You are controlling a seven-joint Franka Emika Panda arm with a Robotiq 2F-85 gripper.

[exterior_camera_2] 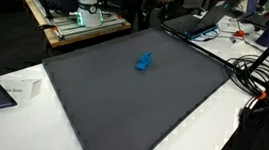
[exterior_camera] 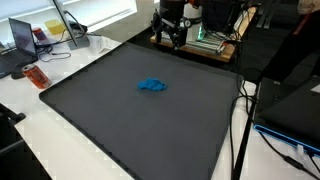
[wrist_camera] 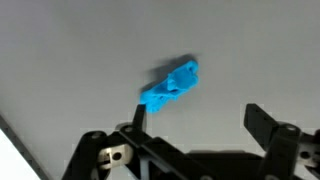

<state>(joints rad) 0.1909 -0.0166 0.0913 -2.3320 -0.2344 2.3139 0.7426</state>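
A small crumpled blue object lies on a large dark grey mat, seen in both exterior views. In the wrist view the blue object sits well ahead of and below my gripper, not touching it. The two black fingers are spread wide with nothing between them. In an exterior view the gripper hangs at the far edge of the mat, well above and behind the blue object. The mat carries nothing else.
A laptop and a red item sit on the white table beside the mat. Cables run along another edge. A wooden cart, another laptop, cables and a white box surround the mat.
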